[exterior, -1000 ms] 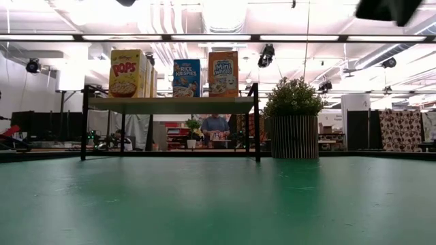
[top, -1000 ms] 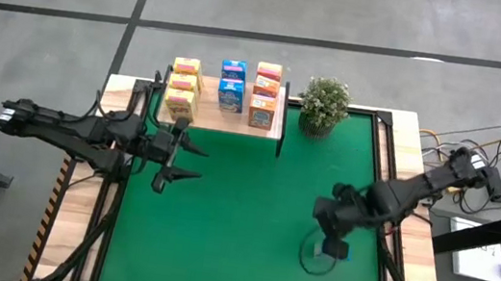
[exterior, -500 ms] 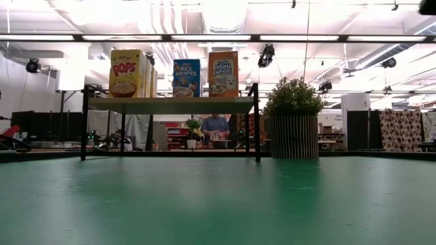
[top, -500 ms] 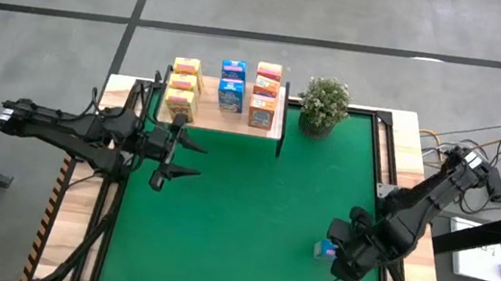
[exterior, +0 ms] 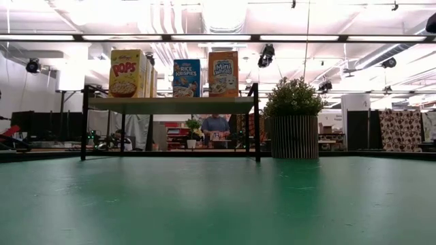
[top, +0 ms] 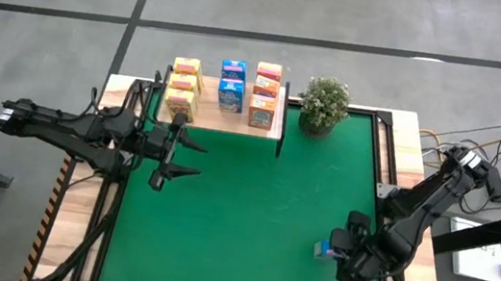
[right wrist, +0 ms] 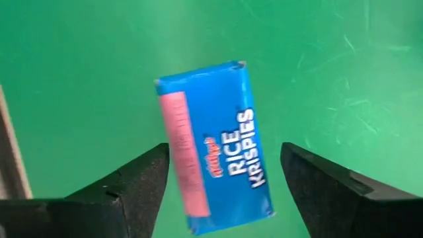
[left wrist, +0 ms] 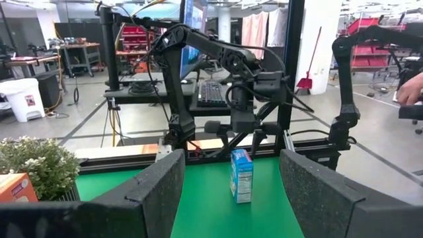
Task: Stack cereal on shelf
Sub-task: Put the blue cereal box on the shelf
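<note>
The shelf stands at the table's far edge on its black legs. On it stand yellow, blue and orange-red cereal boxes in three rows. One more blue cereal box stands upright on its short end on the green mat at the near right. My right gripper hangs over it, pointing down and open, one finger on either side of the box's top without touching it. My left gripper is open and level in front of the shelf's left end.
A potted plant stands right of the shelf at the far edge. Bare green mat lies between the shelf and the lone blue box. The table's wooden right edge is close to my right arm.
My right arm has swung toward the table's right and near edges and has come down over the lone blue box. The box and the boxes on the shelf have kept still.
</note>
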Controlling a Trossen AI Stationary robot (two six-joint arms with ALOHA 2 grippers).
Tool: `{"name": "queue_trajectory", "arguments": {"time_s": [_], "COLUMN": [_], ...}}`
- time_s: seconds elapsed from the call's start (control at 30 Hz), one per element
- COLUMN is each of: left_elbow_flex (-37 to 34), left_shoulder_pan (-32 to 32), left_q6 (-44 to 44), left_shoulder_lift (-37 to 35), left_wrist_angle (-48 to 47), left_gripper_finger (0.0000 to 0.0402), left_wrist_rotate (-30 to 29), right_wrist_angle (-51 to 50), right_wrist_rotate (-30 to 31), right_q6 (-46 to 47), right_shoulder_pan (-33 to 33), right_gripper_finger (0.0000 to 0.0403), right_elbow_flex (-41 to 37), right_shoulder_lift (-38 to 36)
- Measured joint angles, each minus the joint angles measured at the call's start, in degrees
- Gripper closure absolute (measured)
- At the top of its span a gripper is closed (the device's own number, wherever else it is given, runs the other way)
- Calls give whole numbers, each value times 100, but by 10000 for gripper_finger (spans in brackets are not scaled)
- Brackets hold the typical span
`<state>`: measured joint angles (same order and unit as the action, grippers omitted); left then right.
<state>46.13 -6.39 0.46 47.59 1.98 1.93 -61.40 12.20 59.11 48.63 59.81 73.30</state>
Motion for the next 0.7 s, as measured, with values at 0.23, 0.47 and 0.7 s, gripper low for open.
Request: {"name": "queue_trajectory", "arguments": {"time_s": [0.23, 0.47, 0.7], "left_elbow_flex": [0, 0, 0], "left_shoulder_pan": [0, 0, 0], "left_q6": [75, 75, 73], "left_shoulder_lift": [11, 11, 11], "left_wrist_angle": [38, 37, 17], "left_gripper_finger": [171, 171, 171], "left_wrist_rotate": [-1, -2, 0], "right_wrist_angle": [94, 111, 142], "right_wrist_rotate": [-21, -15, -15], "right_q6": [-17, -232, -271], "right_shoulder_pan": [0, -1, -3], "right_gripper_finger": [147, 199, 234], "right_elbow_flex": [-155, 92, 95], "right_shoulder_lift": [0, 0, 0]}}
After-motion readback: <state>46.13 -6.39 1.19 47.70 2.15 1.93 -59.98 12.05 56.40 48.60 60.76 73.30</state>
